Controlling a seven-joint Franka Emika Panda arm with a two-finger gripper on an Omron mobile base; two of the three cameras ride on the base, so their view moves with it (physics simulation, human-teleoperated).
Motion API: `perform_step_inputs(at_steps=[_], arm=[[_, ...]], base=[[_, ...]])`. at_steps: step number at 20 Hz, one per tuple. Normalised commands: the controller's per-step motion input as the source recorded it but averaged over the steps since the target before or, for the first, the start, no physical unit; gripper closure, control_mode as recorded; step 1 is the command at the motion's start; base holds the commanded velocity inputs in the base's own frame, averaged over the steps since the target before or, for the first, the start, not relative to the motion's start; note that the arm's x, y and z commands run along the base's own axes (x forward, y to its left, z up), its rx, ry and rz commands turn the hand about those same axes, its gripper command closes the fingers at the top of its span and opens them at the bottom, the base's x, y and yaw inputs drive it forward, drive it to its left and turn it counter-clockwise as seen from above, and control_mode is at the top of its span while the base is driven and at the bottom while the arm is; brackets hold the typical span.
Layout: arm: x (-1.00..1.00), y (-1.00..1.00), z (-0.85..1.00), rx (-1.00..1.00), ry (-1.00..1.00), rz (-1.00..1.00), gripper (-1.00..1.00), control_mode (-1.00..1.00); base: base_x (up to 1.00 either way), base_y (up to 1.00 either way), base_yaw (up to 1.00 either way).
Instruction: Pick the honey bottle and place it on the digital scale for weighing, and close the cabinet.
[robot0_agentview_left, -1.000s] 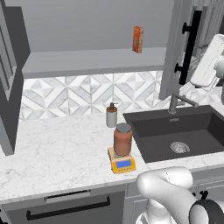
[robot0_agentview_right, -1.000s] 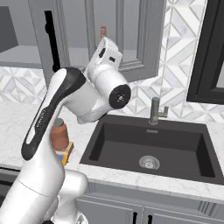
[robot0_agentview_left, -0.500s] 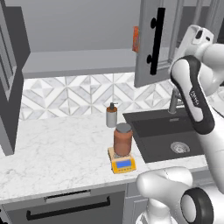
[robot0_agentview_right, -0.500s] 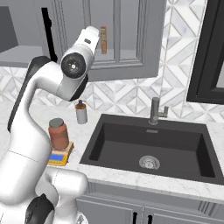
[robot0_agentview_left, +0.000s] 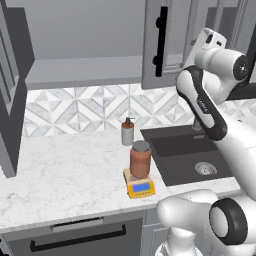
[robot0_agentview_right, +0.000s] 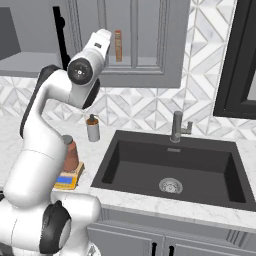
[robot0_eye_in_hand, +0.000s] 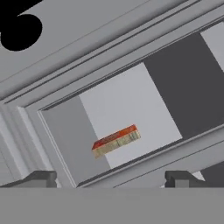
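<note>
No words or brand names can be read on anything; the blue display on the digital scale (robot0_agentview_left: 141, 187) is too small to read. The gripper (robot0_eye_in_hand: 111, 177) is up high, close to the cabinet door (robot0_agentview_left: 165, 42), and its two dark fingertips (robot0_eye_in_hand: 41, 178) stand far apart with nothing between them. Right in front of the hand, through the door's middle panel, a small orange-red box (robot0_eye_in_hand: 116, 141) shows. Far below the hand, the honey bottle (robot0_agentview_left: 140, 159) stands upright on the yellow scale, near the front edge of the white marble counter (robot0_agentview_left: 65, 175). The bottle is reddish-brown with a grey lid. A small pump dispenser (robot0_agentview_left: 128, 132) stands just behind the bottle, close to the wall. A black sink (robot0_agentview_right: 172, 169) with a grey tap (robot0_agentview_right: 178, 127) lies below the hand too, beside the scale. The wall behind has white and grey diamond tiles (robot0_agentview_left: 75, 110). The cabinet door has a black bar handle (robot0_agentview_left: 161, 41) and hangs partly open. A drawer with a black handle (robot0_agentview_left: 77, 238) sits under the counter.
</note>
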Motion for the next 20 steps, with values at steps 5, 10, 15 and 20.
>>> perform_step_inputs(at_steps=[5, 10, 15, 20], arm=[[1.0, 0.0, -0.45, 0.0, 0.0, 0.0, -1.0, -1.0], [1.0, 0.0, -0.51, 0.0, 0.06, 0.0, -1.0, -1.0], [0.71, 0.0, -0.35, 0.0, 0.02, 0.0, -1.0, -1.0], [-0.58, -0.09, 0.35, 0.1, 0.26, 0.0, -1.0, -1.0]], base=[[0.0, 0.0, 0.0], [0.0, 0.0, 0.0], [0.0, 0.0, 0.0], [0.0, 0.0, 0.0]])
